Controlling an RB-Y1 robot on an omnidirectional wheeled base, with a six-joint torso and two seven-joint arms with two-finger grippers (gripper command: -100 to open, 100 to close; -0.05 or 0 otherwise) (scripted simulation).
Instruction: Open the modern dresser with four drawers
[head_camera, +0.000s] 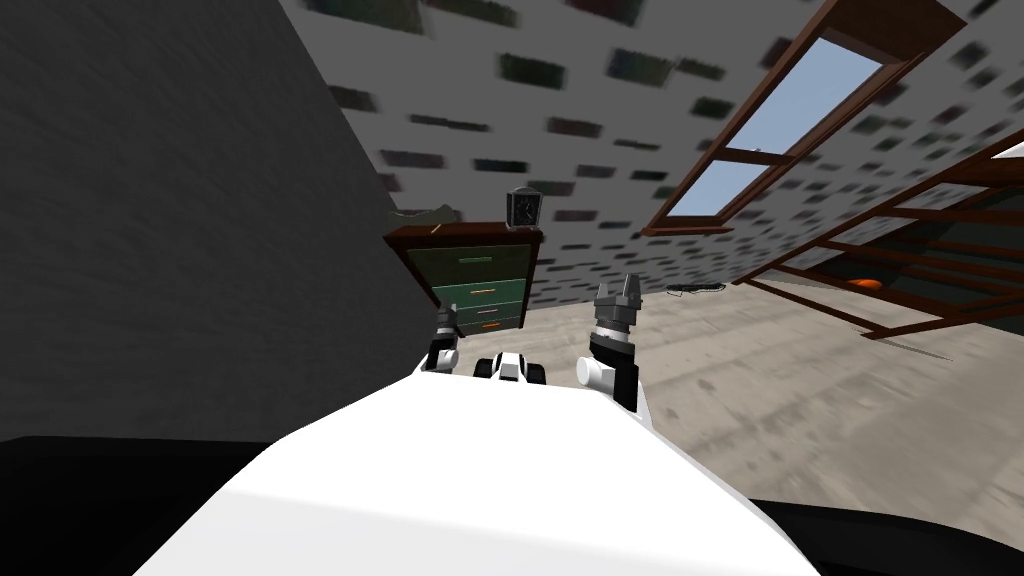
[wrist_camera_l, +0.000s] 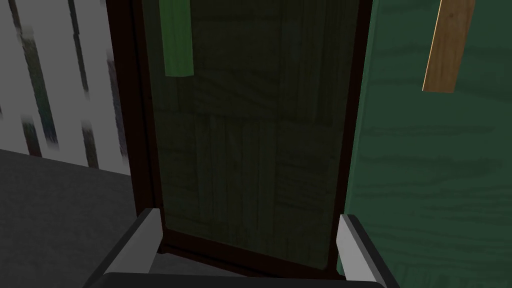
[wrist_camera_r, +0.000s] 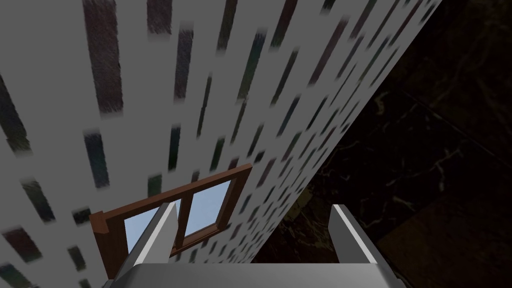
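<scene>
While standing on the floor (head_camera: 760, 400) in the corner between a plain grey wall (head_camera: 200, 200) and a speckled wall (head_camera: 600, 150), the dresser (head_camera: 470, 285) is showing a dark brown frame around four green drawer fronts stacked one above another. Each front is carrying a slim bar handle of its own colour. The top drawer (wrist_camera_l: 250, 150) is looking very dark green with a brighter green handle (wrist_camera_l: 177, 40). The second drawer (wrist_camera_l: 435, 175) is looking a lighter, wood-grained green with a tan handle (wrist_camera_l: 447, 47). The two lower ones are wearing a pale bar and an orange bar. A small dark clock (head_camera: 523, 208) is sitting on the dresser's top. The left hand (head_camera: 443, 322) is hovering just in front of the drawer fronts, touching nothing. It is pointing at the top drawer with its fingers (wrist_camera_l: 147, 235) standing apart. The right hand (head_camera: 619, 290) is hanging off to the dresser's side, raised, its fingers likewise spread and gripping nothing.
</scene>
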